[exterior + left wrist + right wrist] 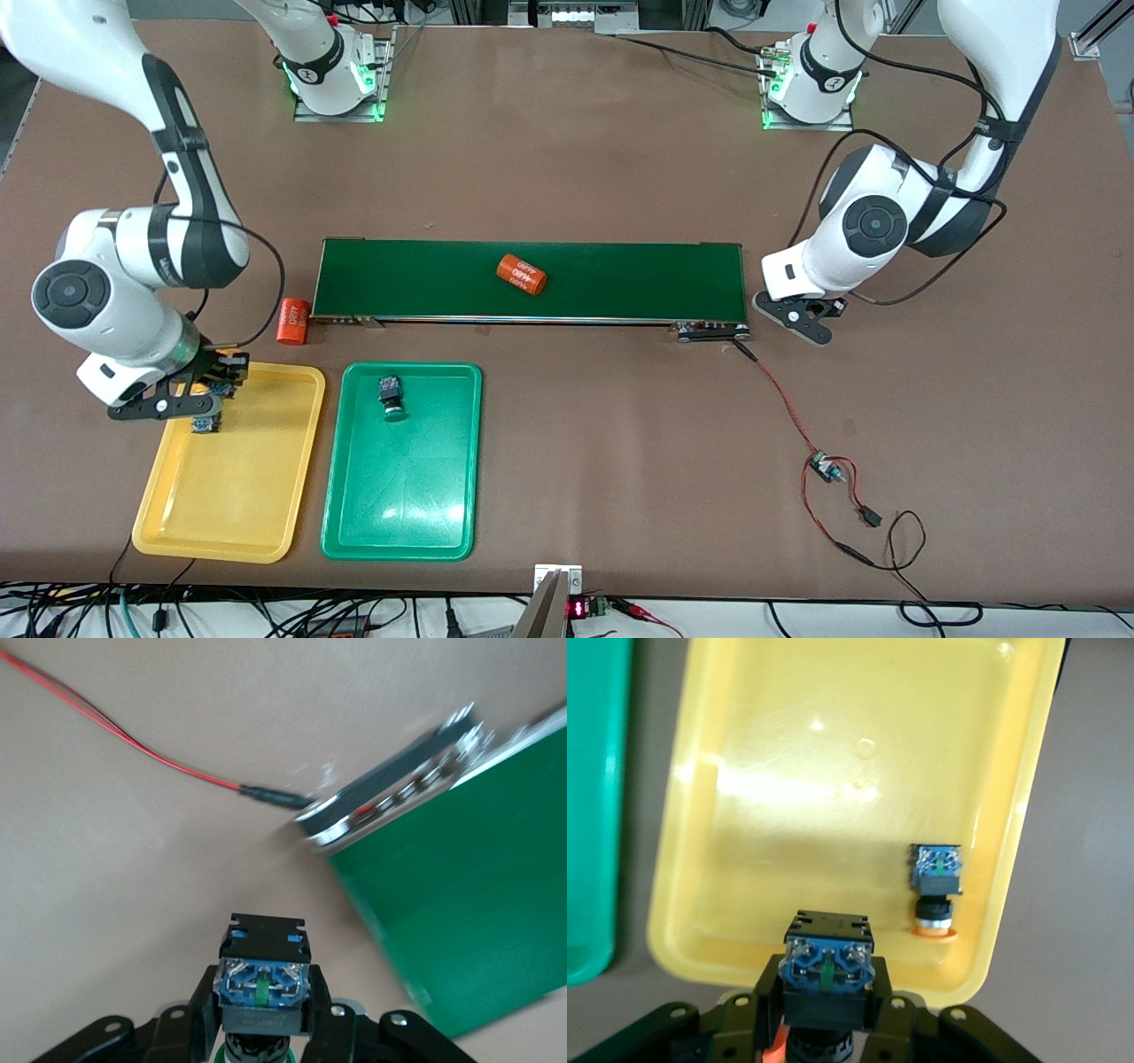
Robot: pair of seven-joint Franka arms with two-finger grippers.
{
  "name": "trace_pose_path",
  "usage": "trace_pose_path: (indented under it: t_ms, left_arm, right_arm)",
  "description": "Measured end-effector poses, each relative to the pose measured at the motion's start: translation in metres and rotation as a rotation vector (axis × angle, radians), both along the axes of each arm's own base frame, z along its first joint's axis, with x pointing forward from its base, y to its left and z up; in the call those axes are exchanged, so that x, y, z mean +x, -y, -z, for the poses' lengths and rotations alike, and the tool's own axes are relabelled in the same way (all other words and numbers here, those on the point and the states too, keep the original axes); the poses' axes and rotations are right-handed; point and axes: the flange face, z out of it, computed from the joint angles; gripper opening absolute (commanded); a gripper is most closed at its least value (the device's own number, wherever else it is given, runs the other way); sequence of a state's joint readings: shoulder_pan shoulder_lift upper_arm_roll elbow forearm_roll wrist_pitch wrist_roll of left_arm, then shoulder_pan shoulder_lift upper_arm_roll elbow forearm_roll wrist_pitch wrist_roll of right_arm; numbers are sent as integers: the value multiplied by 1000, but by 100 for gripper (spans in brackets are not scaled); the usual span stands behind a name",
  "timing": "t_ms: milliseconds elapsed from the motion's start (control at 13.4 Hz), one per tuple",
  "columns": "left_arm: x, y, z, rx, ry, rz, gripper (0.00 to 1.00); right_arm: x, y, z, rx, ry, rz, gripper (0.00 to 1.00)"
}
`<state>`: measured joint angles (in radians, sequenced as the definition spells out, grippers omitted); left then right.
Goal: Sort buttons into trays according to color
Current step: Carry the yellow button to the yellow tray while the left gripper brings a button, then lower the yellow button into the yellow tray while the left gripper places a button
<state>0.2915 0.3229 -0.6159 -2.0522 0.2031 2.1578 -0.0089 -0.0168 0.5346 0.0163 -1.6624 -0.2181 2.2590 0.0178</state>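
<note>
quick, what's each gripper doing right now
left gripper: jaws shut on a button near the conveyor belt's end
right gripper: jaws shut on a button over the yellow tray

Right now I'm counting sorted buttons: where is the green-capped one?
One green-capped button lies in the green tray, at its end nearer the conveyor belt, beside the yellow tray.

Conveyor belt [461,904] end blurred (left wrist view), held button [263,979] cap hidden by left gripper [263,1028]

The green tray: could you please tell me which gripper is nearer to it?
Right. The right gripper holds a button over the yellow tray beside the green tray; the left gripper is past the conveyor belt's end.
</note>
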Motion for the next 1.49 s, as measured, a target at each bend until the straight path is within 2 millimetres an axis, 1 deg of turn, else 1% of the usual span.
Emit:
trace_pose_path:
  t_ms: [75,149,224,373,522,596,671,745,820,895,1044,1118,1193,1342,1416,1491]
  left_arm:
    - [0,16,-9,-10,-10,-99,24]
    - [-3,34,-13,-14,-21,-196,24]
    - [-8,52,-12,-16,-37,-286,24]
    - [-17,83,-1,-28,-88,-428,24]
    - [-19,107,12,-41,-121,-540,26]
    - [-21,118,19,-46,-131,-585,29]
    - [-24,127,25,-44,-142,-612,43]
    - [-28,134,29,-38,-152,-625,99]
    - [-30,138,32,-34,-158,-627,100]
    - [-31,139,33,-34,-159,-625,100]
    - [-28,139,29,-40,-152,-628,100]
    - [-24,139,24,-47,-143,-631,100]
    - [-19,136,14,-51,-130,-636,100]
    - [-10,124,-14,-38,-107,-650,100]
    - [-4,114,-32,-30,-89,-664,100]
    - [3,100,-50,-21,-65,-686,100]
  right_arm:
    - [4,5,9,-2,6,0,5]
    - [8,9,15,-1,15,-3,5]
    - [12,13,23,0,25,-6,5]
    - [19,21,41,4,52,-7,5]
    - [22,29,66,10,75,-6,5]
    - [23,31,78,14,85,-7,5]
    - [24,32,89,17,94,-9,5]
    - [25,32,98,19,103,-12,5]
    - [26,33,104,20,113,-14,7]
    - [26,33,108,21,118,-15,27]
    - [27,32,110,22,121,-15,55]
    - [27,32,109,22,123,-15,69]
    - [28,31,109,23,123,-15,87]
    - [28,29,108,38,126,-1,92]
    - [29,28,107,45,129,5,92]
    - [30,25,106,49,128,6,92]
